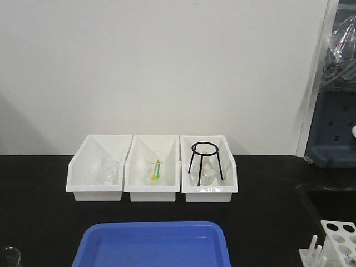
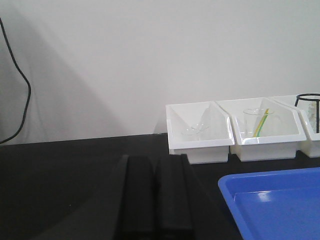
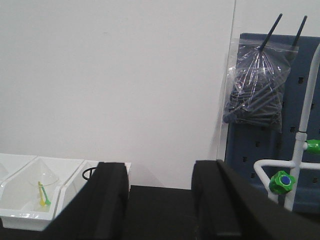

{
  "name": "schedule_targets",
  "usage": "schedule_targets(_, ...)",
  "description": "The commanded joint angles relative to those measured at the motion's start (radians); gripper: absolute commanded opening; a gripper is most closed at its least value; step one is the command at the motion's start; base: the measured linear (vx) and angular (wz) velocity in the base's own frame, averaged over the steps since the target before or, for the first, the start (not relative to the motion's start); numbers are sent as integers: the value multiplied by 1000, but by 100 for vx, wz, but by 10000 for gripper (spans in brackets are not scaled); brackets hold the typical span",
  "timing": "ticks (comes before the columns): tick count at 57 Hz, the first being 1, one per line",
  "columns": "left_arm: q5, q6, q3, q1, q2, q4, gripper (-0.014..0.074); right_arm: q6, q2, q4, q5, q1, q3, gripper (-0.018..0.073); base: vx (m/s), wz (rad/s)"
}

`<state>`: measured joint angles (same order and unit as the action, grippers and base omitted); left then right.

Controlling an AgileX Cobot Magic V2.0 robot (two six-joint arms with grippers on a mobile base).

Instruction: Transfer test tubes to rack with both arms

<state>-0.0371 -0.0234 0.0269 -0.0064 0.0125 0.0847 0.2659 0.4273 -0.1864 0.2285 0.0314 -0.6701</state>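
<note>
Where the black bench (image 1: 39, 222) meets the plain white wall (image 1: 167, 61), three white bins (image 1: 151, 167) stand in a row, holding from left to right clear glassware (image 1: 104, 173), a cup with green and yellow sticks (image 1: 156, 169), and a black wire tripod (image 1: 206, 161). A blue tray (image 1: 156, 245) lies nearer the front. The white rack (image 1: 335, 242) sits at the front right; no test tubes are discernible. The left gripper (image 2: 154, 192) is nearly closed and empty; the right gripper (image 3: 160, 200) is about half open and empty. A blue pegboard (image 3: 260, 145) hangs at far right.

White rack (image 1: 338, 240) – white bins (image 1: 151, 167) – blue tray (image 1: 153, 245) – black tripod ring (image 1: 207, 161), black tabletop (image 1: 39, 211).
</note>
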Motion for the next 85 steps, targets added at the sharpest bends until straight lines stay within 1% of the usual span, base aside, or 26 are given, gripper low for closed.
schedule_targets(1, -76, -9, -25, 0, 1, -11, -5, 8, 9, 5, -75, 5, -33, 386, 0, 0)
schedule_targets(10, -76, -9, -25, 0, 1, -11, -5, 12, -17, 9, -88, 5, 2, 375, 0, 0)
schedule_targets(16, -76, -9, -25, 0, 1, -11, -5, 9, -75, 19, -141, 5, 89, 321, 0, 0)
schedule_targets(21, -76, -9, -25, 0, 1, -11, -5, -18, -141, 19, -163, 5, 181, 237, 0, 0)
schedule_targets(25, -76, -9, -25, 0, 1, -11, -5, -47, -196, 29, -149, 5, 270, 142, 0, 0)
schedule_targets(32, -76, -9, -25, 0, 1, -11, -5, -92, -279, 111, -133, 5, 414, -17, 0, 0)
schedule_targets(36, -76, -9, -25, 0, 1, -11, -5, -113, -315, 171, -133, 5, 486, -15, 0, 0)
schedule_targets(39, -76, -9, -25, 0, 1, -11, -5, -130, -341, 195, -140, 5, 537, -13, 0, 0)
schedule_targets(44, -76, -9, -25, 0, 1, -11, -5, -156, -400, 200, -192, 5, 638, -13, 0, 0)
schedule_targets(48, -76, -9, -25, 0, 1, -11, -5, -162, -452, 200, -273, 5, 724, -11, 0, 0)
schedule_targets(51, -74, -9, -25, 0, 1, -11, -5, -170, -449, 200, -218, 4, 709, -12, 0, 0)
schedule_targets(55, -74, -9, -25, 0, 3, -11, -5, -172, -442, 199, -215, 2, 714, -12, 0, 0)
schedule_targets(61, -75, -9, -25, 0, 3, -11, -5, -172, -442, 199, -174, 2, 714, -12, 0, 0)
schedule_targets(85, -76, -9, -25, 0, 3, -10, -5, -172, -442, 199, -169, 2, 714, -8, 0, 0)
